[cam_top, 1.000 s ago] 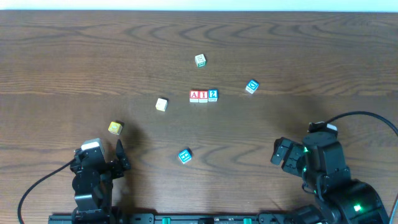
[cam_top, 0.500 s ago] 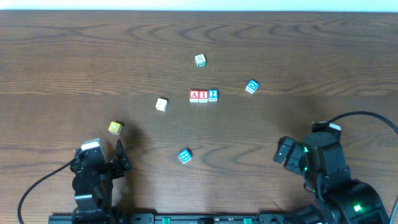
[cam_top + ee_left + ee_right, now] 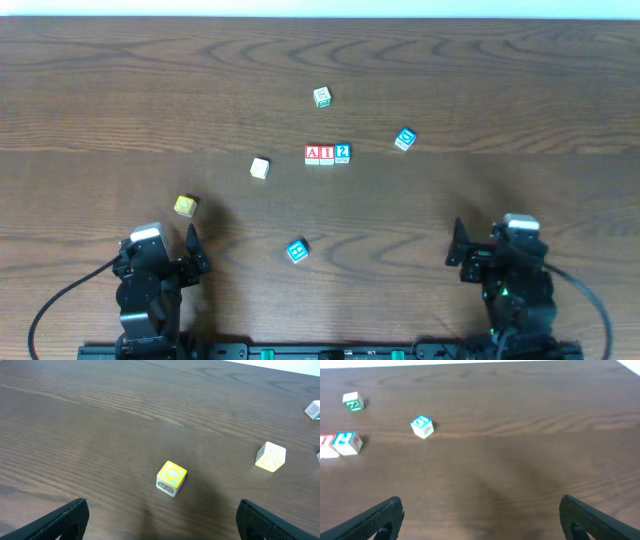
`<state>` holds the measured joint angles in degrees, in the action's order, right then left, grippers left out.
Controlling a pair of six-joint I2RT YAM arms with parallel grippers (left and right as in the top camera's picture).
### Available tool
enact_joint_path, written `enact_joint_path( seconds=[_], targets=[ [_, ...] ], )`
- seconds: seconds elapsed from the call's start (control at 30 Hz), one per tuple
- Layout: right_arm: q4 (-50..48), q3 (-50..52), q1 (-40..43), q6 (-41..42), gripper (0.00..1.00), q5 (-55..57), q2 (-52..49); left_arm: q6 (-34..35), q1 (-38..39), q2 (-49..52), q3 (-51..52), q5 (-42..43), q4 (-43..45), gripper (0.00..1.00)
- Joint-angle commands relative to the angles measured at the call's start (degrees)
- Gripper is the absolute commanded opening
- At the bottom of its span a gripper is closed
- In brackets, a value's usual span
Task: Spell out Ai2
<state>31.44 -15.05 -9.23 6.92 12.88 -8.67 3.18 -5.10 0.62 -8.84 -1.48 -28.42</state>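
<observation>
Ai2 is sitting spelled: white-faced wooden red-A cube (image 3: 311, 153), red wooden I cube (image 3: 326, 153), blue wooden 2 cube (image 3: 343, 152), touching; left jaws at seven o'clock and right jaws at five are gaping, released.

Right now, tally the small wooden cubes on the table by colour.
Blue: 3 (blue wooden 2 cube, far-right blue wooden cube, near blue wooden cube)
Red wooden I cube: 1
White wooden A cube: 1
Green-marked wooden cube: 1
Cream wooden cube: 1
Yellow wooden cube: 1
Total: 8
</observation>
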Motion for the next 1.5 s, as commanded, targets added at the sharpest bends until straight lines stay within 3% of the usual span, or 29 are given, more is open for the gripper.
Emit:
enact_joint_path(
  seconds=[0.0, 0.13, 1.47],
  targets=[
    [-0.39, 3.13, 0.98, -2.49, 0.99, -1.36, 4.17, 0.66, -0.13, -0.37, 0.96, 0.02, 0.04, 0.95],
    [-0.44, 6.69, 1.09, -2.60, 0.99, -1.31, 8.39, 0.66, -0.13, -0.37, 0.96, 0.02, 0.04, 0.95],
    [-0.44, 6.64, 1.07, -2.73, 0.99, -1.14, 8.37, 0.66, -0.13, -0.37, 0.96, 0.02, 0.04, 0.95]
  ],
)
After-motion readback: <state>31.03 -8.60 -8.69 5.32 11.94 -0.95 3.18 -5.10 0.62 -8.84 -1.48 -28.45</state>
